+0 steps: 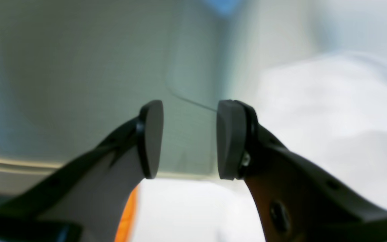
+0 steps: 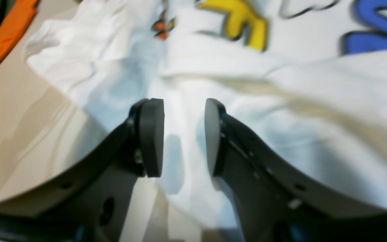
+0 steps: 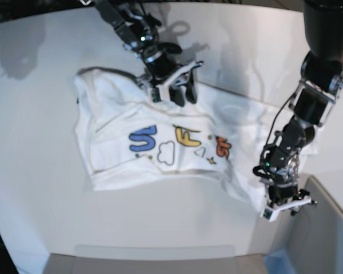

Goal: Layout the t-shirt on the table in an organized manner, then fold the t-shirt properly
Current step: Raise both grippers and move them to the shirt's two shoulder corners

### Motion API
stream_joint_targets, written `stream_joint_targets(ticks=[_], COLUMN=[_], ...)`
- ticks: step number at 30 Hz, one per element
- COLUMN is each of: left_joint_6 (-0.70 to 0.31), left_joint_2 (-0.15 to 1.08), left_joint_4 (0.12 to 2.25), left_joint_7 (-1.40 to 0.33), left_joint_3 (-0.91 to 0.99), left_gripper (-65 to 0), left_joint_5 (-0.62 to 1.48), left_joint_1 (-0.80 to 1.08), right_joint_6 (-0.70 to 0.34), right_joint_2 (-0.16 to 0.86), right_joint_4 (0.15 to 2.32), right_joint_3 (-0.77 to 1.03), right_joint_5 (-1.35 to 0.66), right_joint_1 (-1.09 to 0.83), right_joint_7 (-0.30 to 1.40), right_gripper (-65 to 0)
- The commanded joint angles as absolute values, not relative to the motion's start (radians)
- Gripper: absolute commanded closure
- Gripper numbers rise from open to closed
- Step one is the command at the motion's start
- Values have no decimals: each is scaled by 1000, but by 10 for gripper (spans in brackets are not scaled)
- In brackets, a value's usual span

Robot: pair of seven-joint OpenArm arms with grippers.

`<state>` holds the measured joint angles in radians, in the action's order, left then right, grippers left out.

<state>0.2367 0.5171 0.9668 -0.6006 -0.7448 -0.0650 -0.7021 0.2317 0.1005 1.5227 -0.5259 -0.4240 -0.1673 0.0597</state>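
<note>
2 arms work over the table (image 3: 34,188), where the t-shirt (image 3: 120,165) lies spread but rumpled, print side up, with blue, yellow and orange letters and a cloud showing. The left gripper (image 3: 286,210) hangs at the shirt's crumpled corner near the grey box (image 3: 320,234); in its wrist view its jaws stand a moderate gap apart with nothing between them, only a thin line on the grey box showing behind the gap, and white cloth lies below and to the right. The right gripper (image 3: 174,91) sits over the shirt's far edge; its wrist view shows its jaws parted to a moderate gap above bunched white fabric, with no cloth pinched between the pads (image 2: 151,137).
</note>
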Motion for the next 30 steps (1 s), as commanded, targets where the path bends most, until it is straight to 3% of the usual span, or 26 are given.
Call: stream_joint_targets(ticks=[1,6,10,20,30], left_joint_6=[246,51,-125,-130,-131], left_joint_2=[539,501,472,410,392], left_joint_4=[1061,1445,1626,1842,1928], left_joint_7=[-611,-719,-832,-874,-875], left_joint_3=[-650,-280,-179,5,74], left_gripper=[-270,-270,-270,-270,-270], left_joint_5=[-85,-85,-85,-85,-85], left_joint_1=[-705,-512,-438,-182,-27], right_joint_6=[217,217,217,216,208], right_joint_2=[91,105,142,148,145], right_joint_4=[1544,1618,1758,2028,2045], right_joint_3=[-516,-426,-340,-53,94], right_joint_5=[-424,-424,-424,-427,-430], right_joint_1=[-156,-151,-145,-237,-369], right_joint_7=[28,84,278,639,642], right_gripper=[-211,-211,-211,-211,-211])
